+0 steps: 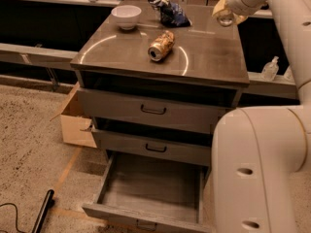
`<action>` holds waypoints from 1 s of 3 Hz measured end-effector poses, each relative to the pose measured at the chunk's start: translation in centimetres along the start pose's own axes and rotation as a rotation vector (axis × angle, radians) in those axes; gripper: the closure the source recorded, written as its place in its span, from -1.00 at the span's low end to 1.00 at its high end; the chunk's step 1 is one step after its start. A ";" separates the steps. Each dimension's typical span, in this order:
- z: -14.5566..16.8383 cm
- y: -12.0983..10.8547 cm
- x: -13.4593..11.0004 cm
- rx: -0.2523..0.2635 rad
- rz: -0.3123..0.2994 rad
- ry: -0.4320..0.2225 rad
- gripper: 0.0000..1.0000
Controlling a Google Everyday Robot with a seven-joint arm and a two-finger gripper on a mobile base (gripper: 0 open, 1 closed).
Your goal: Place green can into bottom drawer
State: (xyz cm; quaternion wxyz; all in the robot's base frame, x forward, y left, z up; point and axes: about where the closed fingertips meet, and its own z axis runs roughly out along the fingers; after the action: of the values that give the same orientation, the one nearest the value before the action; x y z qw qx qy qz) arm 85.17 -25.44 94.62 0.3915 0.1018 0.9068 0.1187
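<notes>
The arm (257,169) arches up, end effector (225,13) at the back-right of the cabinet (209,64), its grip shut on a small object.

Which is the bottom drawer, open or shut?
Open: the bottom drawer is pulled out, bare floor showing. The gripper hangs over the cabinet top, far right.
</notes>
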 end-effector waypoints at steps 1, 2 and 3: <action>-2.6 1.3 3.4 -0.143 -0.092 0.090 1.00; -7.7 2.1 5.1 -0.278 -0.207 0.055 1.00; -12.7 1.7 7.1 -0.378 -0.286 -0.030 1.00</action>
State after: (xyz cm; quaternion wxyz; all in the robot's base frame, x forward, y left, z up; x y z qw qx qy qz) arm 71.28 -23.57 98.71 0.4299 -0.1009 0.8677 0.2284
